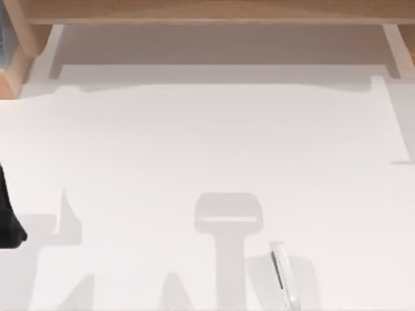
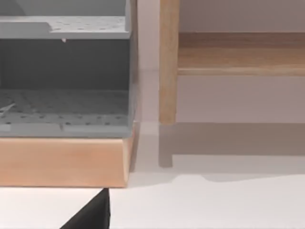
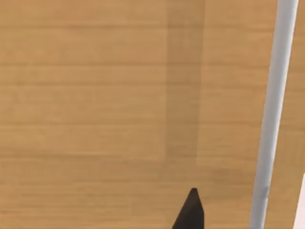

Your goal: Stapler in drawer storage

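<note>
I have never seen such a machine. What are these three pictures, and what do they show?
This is a simulated robot with two arms at a white table. One picture looks down from above; the other two come from cameras on the wrists. From above, the small whitish stapler lies on the table near the front, right of the middle, with nothing holding it. The dark shape at the left edge is part of the left arm. The left wrist camera faces a grey shelf unit on a wooden base. The right wrist camera faces a wooden surface, with a dark tip of the right gripper.
</note>
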`<state>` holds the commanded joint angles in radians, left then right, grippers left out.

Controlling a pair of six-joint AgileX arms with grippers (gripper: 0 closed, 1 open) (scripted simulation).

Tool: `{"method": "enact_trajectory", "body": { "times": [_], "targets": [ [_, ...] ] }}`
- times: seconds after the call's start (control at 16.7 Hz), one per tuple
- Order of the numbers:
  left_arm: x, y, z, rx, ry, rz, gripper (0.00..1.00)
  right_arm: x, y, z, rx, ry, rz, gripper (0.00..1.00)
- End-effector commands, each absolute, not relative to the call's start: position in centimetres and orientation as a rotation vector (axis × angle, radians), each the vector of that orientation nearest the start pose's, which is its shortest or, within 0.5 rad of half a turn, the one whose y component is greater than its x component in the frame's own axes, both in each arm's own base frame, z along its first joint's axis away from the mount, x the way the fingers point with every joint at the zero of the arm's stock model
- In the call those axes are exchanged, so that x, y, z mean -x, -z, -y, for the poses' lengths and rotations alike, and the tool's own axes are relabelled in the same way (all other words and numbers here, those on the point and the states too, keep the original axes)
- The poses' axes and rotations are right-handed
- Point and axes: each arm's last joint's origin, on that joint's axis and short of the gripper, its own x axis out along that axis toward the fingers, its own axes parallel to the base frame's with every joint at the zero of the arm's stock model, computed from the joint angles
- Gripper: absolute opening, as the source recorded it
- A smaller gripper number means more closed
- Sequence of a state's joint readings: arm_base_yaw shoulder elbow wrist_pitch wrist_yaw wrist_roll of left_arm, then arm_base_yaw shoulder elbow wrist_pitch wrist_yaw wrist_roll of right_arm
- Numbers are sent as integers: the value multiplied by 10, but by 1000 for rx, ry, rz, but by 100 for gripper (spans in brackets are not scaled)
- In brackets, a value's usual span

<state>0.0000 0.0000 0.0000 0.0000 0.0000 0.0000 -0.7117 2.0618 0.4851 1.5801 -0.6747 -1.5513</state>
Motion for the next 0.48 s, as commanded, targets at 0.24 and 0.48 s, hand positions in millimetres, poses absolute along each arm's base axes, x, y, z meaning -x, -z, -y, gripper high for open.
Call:
{"method": "enact_trajectory", "body": {
  "times": [0.24,0.48],
  "targets": [
    [-106,-160,1,0,0,0,100,-241,-87,180,1564,6,-16,100],
    [-106,-160,1,0,0,0,100,-241,-87,180,1564,6,-16,100]
  ]
}}
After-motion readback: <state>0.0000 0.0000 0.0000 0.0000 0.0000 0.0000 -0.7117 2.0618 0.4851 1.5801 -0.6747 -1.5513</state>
